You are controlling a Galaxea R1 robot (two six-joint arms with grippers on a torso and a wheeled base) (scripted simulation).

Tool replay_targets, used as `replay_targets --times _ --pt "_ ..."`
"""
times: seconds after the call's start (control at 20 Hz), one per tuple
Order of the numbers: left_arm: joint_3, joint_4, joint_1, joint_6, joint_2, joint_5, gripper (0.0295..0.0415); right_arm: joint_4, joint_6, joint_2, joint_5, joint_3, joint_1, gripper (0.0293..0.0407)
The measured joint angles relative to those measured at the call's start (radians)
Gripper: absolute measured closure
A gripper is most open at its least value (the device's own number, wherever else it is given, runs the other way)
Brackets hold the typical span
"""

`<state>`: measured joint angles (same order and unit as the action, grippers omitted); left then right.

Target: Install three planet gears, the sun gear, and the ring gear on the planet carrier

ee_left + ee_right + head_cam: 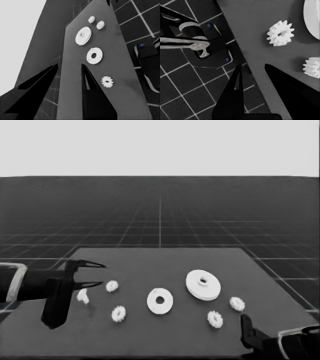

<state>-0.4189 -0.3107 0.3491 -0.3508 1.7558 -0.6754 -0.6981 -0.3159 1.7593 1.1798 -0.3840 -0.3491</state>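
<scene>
My left gripper (pixel 100 274) (pixel 69 65) waits open over the table's left end, holding nothing. One small gear (pixel 112 286) lies just past its fingertips, and another gear (pixel 118 314) (pixel 107 81) sits nearer the front. The smaller round part (pixel 160 301) (pixel 94 55) lies flat mid-table. The larger round part (pixel 203 284) (pixel 83 36), with its raised hub, is to its right. Two more gears (pixel 215 319) (pixel 237 304) (pixel 280 33) (pixel 312 67) lie at the front right. My right gripper (pixel 246 325) (pixel 253 65) is parked open at the lower right corner, over the table's edge.
A thin white piece (pixel 82 296) lies below the left gripper's fingers. Dark machinery with small blue lights (pixel 210 45) (pixel 147 62) sits past the table's edge. A white round part's rim (pixel 312 17) shows in the right wrist view.
</scene>
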Motion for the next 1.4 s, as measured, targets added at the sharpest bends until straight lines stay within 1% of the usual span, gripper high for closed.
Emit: replay_targets --times 0.05,0.1,0.15,0.2,0.25,0.3,0.35,0.4,0.45,0.5,0.55,0.65,0.7,0.75,0.8,0.85,0.95,1.2,1.3,1.4 --pt "0.071 0.073 -0.071 0.003 -0.003 -0.049 0.0415 0.076 0.003 0.014 -0.023 0.053 -0.054 0.0407" --pt "0.043 0.044 -0.045 0.002 -0.002 -0.03 0.0414 0.045 0.002 0.008 -0.014 0.029 -0.034 0.0392" --pt "0.025 0.026 -0.029 0.001 -0.001 -0.018 0.0396 0.026 0.001 0.005 -0.008 0.016 -0.022 0.0363" --pt "0.015 0.015 -0.02 0.001 -0.001 -0.011 0.0364 0.016 0.001 0.003 -0.004 0.008 -0.015 0.0332" --pt "0.061 -0.471 -0.223 0.486 0.187 -0.438 0.0335 0.009 0.0 0.001 -0.002 0.003 -0.011 0.032" --pt "-0.012 -0.523 -0.331 0.986 0.449 -0.911 0.0315 0.006 0.0 0.001 -0.001 0.001 -0.009 0.0317" --pt "-0.177 -0.301 -0.351 1.409 0.595 -0.983 0.0308 0.003 0.0 0.0 -0.001 -0.001 -0.007 0.0316" --pt "-0.326 -0.136 -0.356 1.604 0.641 -0.959 0.0314 0.002 0.0 0.0 0.0 -0.002 -0.007 0.0315" --pt "-0.433 -0.037 -0.362 1.687 0.66 -0.922 0.032 0.001 0.0 0.0 0.0 -0.002 -0.006 0.0315" --pt "-0.504 0.022 -0.366 1.724 0.672 -0.896 0.0323 0.001 0.0 0.0 0.0 -0.002 -0.006 0.0315" --pt "-0.55 0.057 -0.369 1.741 0.681 -0.881 0.0325 0.001 0.0 0.0 0.0 -0.003 -0.006 0.0315" --pt "-0.598 0.091 -0.372 1.751 0.69 -0.868 0.0326 0.001 0.0 0.0 0.0 -0.003 -0.006 0.0315" --pt "-0.609 0.099 -0.372 1.752 0.692 -0.865 0.0326 0.001 0.0 0.0 0.0 -0.003 -0.006 0.0315" --pt "-0.653 0.004 -0.467 1.73 0.704 -0.842 0.0326 0.0 0.0 0.0 0.0 -0.003 -0.006 0.0315" --pt "-0.692 -0.047 -0.529 1.711 0.715 -0.823 0.0326 0.0 0.0 0.0 0.0 -0.003 -0.006 0.0315" --pt "-0.72 -0.075 -0.563 1.698 0.723 -0.809 0.0326 0.0 0.0 0.0 0.0 -0.003 -0.006 0.0315" --pt "-0.75 -0.098 -0.59 1.685 0.733 -0.793 0.0326 0.0 0.0 0.0 0.0 -0.003 -0.006 0.0315" --pt "-0.764 -0.109 -0.603 1.678 0.737 -0.785 0.0326 0.0 0.0 0.0 0.0 -0.003 -0.006 0.0315" --pt "-0.765 -0.11 -0.603 1.678 0.738 -0.785 0.0397 0.0 0.0 0.0 0.0 -0.003 -0.006 0.0315" --pt "-0.765 -0.11 -0.603 1.678 0.738 -0.785 0.0398 0.0 0.0 0.0 0.0 -0.003 -0.006 0.0315"
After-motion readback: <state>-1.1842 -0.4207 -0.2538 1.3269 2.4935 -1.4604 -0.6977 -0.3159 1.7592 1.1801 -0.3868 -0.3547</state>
